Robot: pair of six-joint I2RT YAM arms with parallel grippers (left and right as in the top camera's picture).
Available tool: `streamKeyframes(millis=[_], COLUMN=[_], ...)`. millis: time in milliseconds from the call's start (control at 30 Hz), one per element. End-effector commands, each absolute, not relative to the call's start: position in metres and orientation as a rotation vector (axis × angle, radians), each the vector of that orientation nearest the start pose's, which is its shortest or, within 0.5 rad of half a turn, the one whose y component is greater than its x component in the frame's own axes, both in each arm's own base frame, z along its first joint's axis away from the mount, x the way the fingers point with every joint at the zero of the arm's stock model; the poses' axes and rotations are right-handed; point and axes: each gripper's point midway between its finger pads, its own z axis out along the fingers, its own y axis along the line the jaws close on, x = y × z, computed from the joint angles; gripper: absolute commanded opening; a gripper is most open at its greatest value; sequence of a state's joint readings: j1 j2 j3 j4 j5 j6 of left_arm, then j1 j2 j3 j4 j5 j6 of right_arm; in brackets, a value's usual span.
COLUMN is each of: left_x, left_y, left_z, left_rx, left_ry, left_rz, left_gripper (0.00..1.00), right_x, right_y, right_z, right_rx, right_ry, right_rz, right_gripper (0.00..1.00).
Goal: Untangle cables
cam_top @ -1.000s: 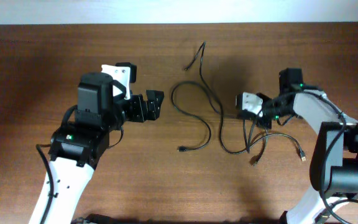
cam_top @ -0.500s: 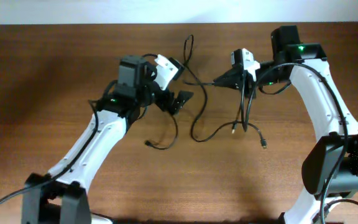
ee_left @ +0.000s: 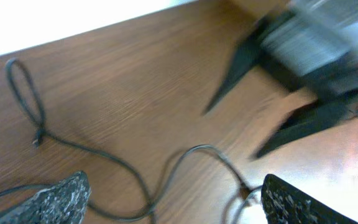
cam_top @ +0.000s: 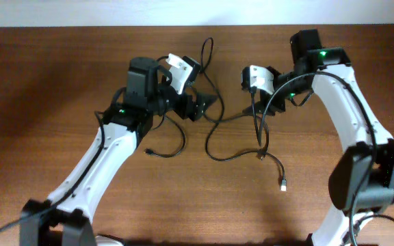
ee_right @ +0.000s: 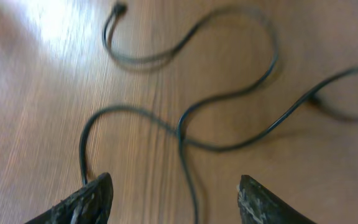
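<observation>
Thin black cables [cam_top: 214,140] lie tangled on the brown table between the two arms. One loop [cam_top: 207,49] lies at the back. A whitish plug tip [cam_top: 283,184] lies at the front right and a black plug end [cam_top: 148,152] at the left. My left gripper [cam_top: 205,106] is open just left of the tangle. In its wrist view a cable [ee_left: 185,163] curves over the table between the wide-apart fingers [ee_left: 55,199]. My right gripper [cam_top: 253,102] is open above the tangle. In its wrist view a cable strand [ee_right: 188,177] runs on the table between its fingers [ee_right: 82,202], touching neither.
The table's back edge [cam_top: 183,26] meets a white wall close behind the loop. My right gripper shows blurred [ee_left: 309,56] at the top right of the left wrist view, a short way from my left fingers.
Both arms carried the cables toward the back middle of the table. The right gripper, shut on a cable before, now stands open and the strands hang lower toward the front.
</observation>
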State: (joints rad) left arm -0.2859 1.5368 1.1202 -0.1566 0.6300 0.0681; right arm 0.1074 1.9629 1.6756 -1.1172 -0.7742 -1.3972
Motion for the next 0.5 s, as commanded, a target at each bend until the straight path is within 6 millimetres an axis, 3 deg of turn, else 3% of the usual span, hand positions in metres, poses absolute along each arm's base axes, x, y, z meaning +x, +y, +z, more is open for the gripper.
streamKeyframes(millis=[0,33,67,100,233,367,400,467], left_x=[0.36,0.354,0.345,0.339,0.309,0.301,0.301,0.301], left_y=[-0.224,-0.222,-0.22,-0.218,-0.209,-0.208,-0.208,-0.208], left_z=[0.276,0.285,0.299,0.308,0.346,0.353,0.353,0.353], left_rx=[0.754,0.756,0.76,0.763,0.768,0.772,0.772,0.772], left_ry=[1.884,1.869,1.84,1.817,1.733,1.717,1.717,1.717], left_rz=[-0.9,-0.896,-0.888,-0.882,-0.864,-0.862,-0.862,-0.862], left_gripper=[0.9,0.9,0.91,0.92,0.93,0.93,0.93,0.93], right_x=[0.384,0.383,0.385,0.388,0.403,0.403,0.402,0.403], right_y=[0.147,0.147,0.147,0.147,0.143,0.132,0.132,0.139], right_z=[0.081,0.069,0.054,0.047,0.019,-0.006,-0.013,-0.007], right_rx=[-1.804,-1.808,-1.808,-1.81,-1.831,-1.877,-1.877,-1.85], right_ry=[1.921,1.944,1.956,1.959,1.961,2.026,2.035,2.002], right_rz=[0.72,0.74,0.758,0.754,0.691,0.641,0.656,0.692], right_gripper=[0.64,0.64,0.49,0.43,0.43,0.43,0.04,0.04])
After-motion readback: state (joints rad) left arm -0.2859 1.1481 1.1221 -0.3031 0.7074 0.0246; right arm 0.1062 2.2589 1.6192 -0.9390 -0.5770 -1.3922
